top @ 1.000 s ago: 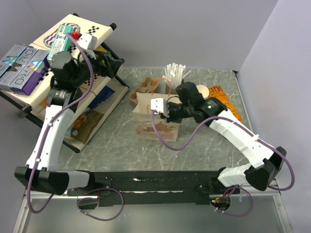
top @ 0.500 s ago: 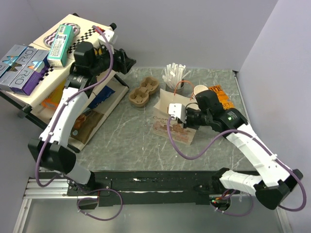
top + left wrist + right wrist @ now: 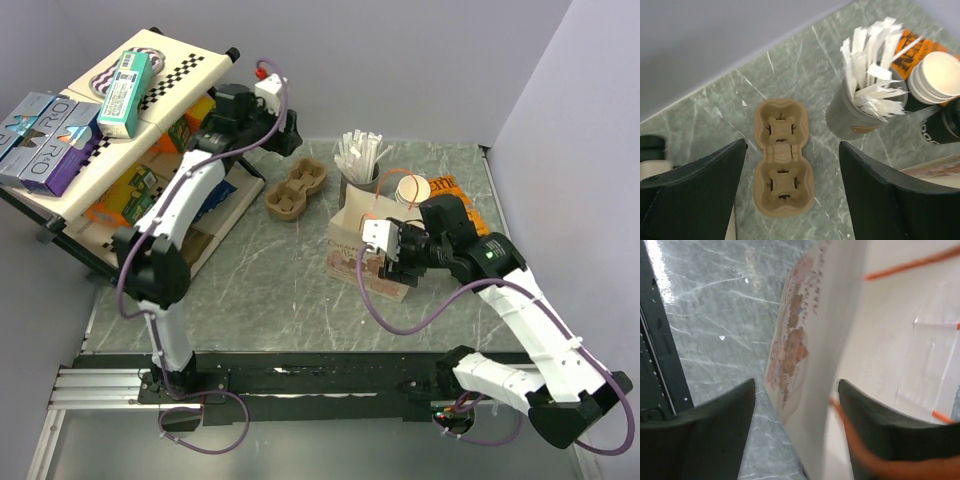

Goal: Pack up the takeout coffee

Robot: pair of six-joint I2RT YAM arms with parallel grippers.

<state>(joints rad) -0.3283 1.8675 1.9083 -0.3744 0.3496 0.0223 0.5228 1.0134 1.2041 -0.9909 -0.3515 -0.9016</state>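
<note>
Seemingly upright, the stack of white cups stood on the tabletop (image 3: 250,280) just behind the paper bag (image 3: 347,240). The straw holder (image 3: 847,117) stood near the bag's far side too. The right claw (image 3: 795,390) was spread wide, straddling the bag's wall without pinching it. The left claw (image 3: 792,150) hung released and empty over the cup carrier (image 3: 783,165), left of the bag. Reaching into that tight spot could topple the white cups. The soft bag wall could fold and close the mouth.
</note>
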